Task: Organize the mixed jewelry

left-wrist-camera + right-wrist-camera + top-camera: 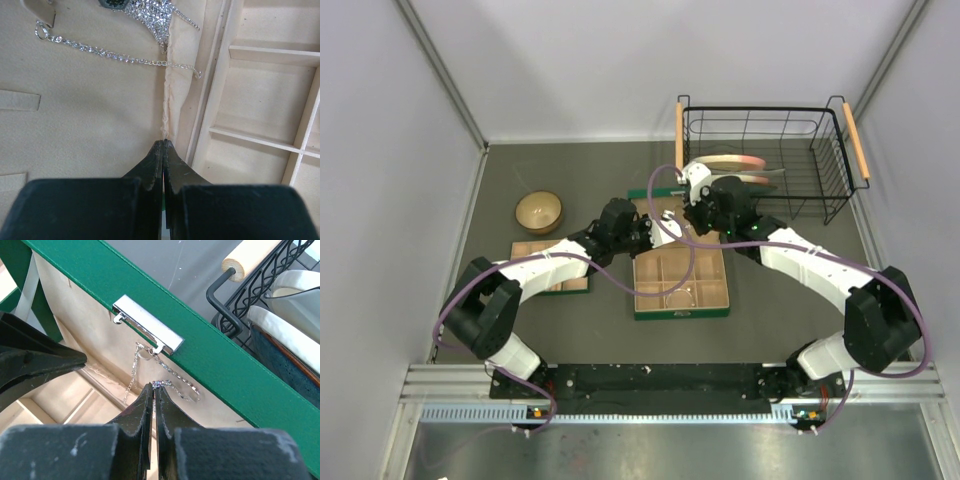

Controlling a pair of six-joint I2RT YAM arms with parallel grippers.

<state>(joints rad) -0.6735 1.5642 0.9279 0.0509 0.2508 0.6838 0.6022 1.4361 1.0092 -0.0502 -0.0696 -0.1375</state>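
Beige lining (90, 125): silver chain (115, 56) lies ahead of closed left hand (164, 142).

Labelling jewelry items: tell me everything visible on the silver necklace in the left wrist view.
The silver necklace lies flat on the beige lining: a sparkling stone-set strand from a ring clasp at upper left, thinning to plain fine links ending by the lining's fold. A glittering triangular cluster above is cut off by the frame. Bright silver metal. The shut left gripper is apart from it.
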